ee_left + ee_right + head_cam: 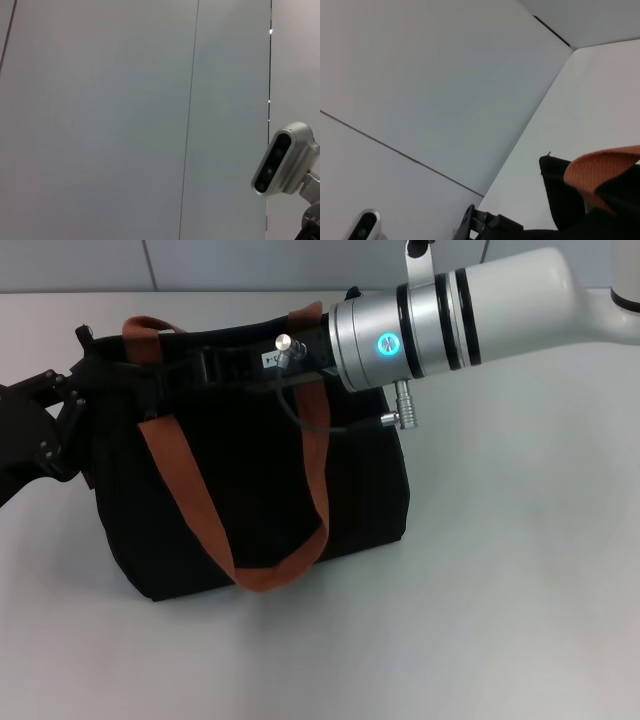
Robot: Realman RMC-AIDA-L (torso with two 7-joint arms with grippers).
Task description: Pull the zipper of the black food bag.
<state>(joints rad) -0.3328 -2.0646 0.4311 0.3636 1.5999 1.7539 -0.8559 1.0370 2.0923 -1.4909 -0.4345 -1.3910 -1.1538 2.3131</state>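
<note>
On the table [520, 620]: bag [260, 490], centre. My right gripper [225, 368] over its top, left gripper [75, 405] at its end; fingers' state unreadable. Zipper hidden; progress cannot be judged.

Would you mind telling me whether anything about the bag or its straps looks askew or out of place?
Nothing stands out. The black food bag stands upright on the table, its near strap hanging loosely down the front. The left gripper is at the bag's left end; the right arm reaches over its top.

Right arm [500, 310]: white casing, silver collar, black rings, glowing cyan ring light, black cable.
Left end effector [40, 435]: matte black.
</note>
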